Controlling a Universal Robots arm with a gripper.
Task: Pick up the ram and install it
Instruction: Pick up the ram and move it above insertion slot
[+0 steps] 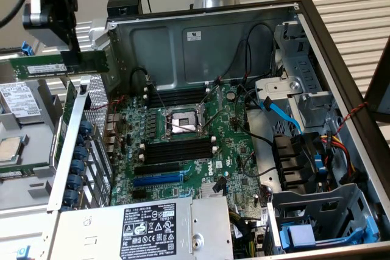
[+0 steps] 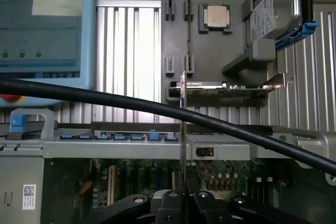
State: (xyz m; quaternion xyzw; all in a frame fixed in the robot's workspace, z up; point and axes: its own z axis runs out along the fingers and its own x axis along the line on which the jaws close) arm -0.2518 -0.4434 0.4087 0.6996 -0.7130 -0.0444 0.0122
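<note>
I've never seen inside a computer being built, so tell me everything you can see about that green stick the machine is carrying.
The ram is a long, narrow green circuit board with a pale label strip along its face. It hangs level, on its long edge, clamped near its middle by the gripper. It sits in the air at the exterior view's upper left, outside the open computer case, apart from the motherboard. In the wrist view it shows edge-on as a thin line.

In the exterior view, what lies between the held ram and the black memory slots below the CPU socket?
In the exterior view, the ram sits in the tool above the case's edge. Between it and the black memory slots lie the perforated metal bracket and the board's left-edge components.
</note>
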